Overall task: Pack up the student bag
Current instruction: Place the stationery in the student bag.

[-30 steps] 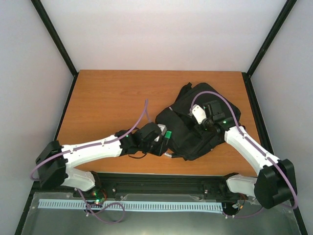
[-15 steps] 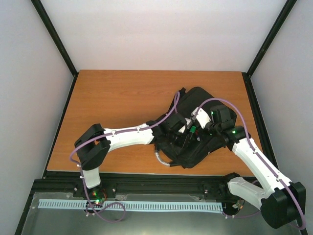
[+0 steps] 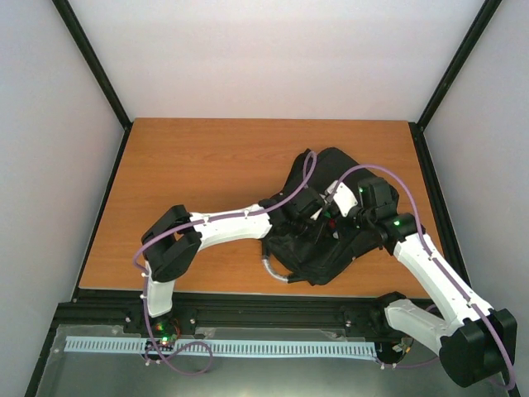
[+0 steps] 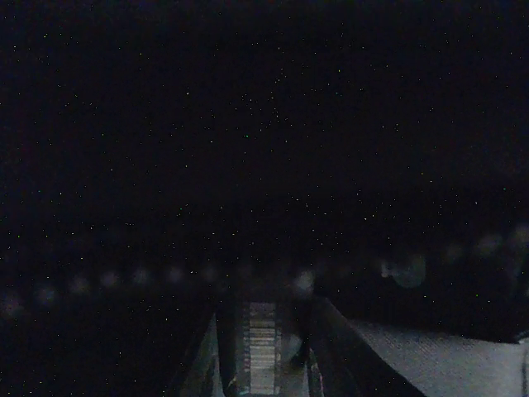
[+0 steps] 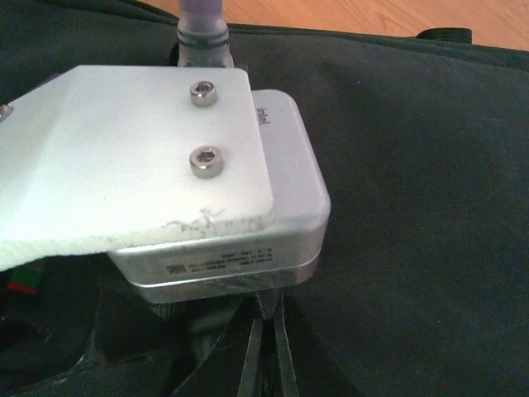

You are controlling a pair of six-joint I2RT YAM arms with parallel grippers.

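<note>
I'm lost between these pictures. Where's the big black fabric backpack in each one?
Top external: large black soft fabric backpack, centre-right on the orange-brown wooden table.
Left wrist: nearly all black; cannot tell.
Right wrist: its dark fabric fills the background.
Shared landmark: that table, a strip along the right wrist view's top edge.

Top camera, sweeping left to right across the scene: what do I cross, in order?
Left arm's elbow → student bag → right arm's elbow. Both wrists overlap the bag, so they are left out.
</note>
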